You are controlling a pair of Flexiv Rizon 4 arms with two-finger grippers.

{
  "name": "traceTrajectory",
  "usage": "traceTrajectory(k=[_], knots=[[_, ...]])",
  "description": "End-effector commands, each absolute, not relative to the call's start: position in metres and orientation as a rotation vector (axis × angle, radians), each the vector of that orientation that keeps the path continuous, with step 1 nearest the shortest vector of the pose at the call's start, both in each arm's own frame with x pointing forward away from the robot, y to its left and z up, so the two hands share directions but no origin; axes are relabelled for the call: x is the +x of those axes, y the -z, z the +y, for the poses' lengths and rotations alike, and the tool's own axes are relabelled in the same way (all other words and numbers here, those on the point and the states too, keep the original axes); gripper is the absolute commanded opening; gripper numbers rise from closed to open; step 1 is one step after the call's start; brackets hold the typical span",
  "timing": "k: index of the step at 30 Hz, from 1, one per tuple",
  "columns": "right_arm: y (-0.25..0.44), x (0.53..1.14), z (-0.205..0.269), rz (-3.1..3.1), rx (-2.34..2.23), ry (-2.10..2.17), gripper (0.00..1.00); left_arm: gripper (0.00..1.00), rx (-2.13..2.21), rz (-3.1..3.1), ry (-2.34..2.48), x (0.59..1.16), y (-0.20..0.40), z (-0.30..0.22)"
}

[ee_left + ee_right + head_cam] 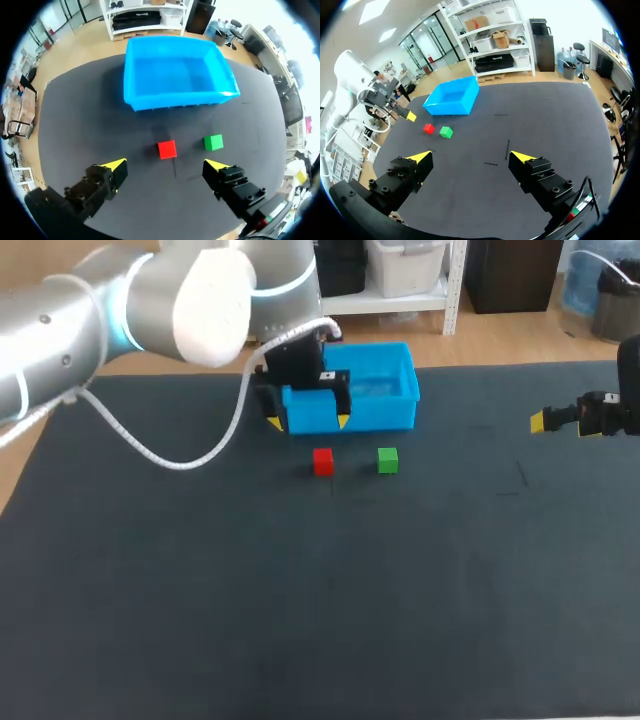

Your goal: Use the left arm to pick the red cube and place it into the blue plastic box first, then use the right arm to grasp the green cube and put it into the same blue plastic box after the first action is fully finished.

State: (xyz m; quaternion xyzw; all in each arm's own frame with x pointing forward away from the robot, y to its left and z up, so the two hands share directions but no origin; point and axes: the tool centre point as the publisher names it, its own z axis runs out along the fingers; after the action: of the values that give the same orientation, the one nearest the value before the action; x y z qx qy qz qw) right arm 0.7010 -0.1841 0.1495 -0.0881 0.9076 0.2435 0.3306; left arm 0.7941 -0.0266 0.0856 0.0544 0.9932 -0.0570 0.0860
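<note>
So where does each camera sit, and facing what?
Head view: above, behind; looks down on dark table; left arm, right arm enter.
Left wrist view: left wrist, over open left gripper, facing small red cube, small green cube, blue plastic box.
Right wrist view: right wrist, past open right gripper, across table.
All share cubes, box.

The table (300,620) has a plain dark grey top, with a few short thin marks (507,149) toward its right side.
</note>
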Motion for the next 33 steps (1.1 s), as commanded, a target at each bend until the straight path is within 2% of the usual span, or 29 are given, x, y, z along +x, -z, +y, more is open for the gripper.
traceTrajectory(k=[1,9,33], knots=[[-0.15,0.701,-0.185,2.374,-0.231,-0.636,1.0,1.0,0.158,2.95,0.171,0.798,-0.065,-0.031],[-0.15,0.701,-0.185,2.374,-0.231,-0.636,1.0,1.0,0.114,2.963,0.09,0.806,-0.038,-0.032],[-0.15,0.701,-0.185,2.374,-0.231,-0.636,1.0,1.0,-0.093,3.005,0.111,0.815,-0.011,-0.035]])
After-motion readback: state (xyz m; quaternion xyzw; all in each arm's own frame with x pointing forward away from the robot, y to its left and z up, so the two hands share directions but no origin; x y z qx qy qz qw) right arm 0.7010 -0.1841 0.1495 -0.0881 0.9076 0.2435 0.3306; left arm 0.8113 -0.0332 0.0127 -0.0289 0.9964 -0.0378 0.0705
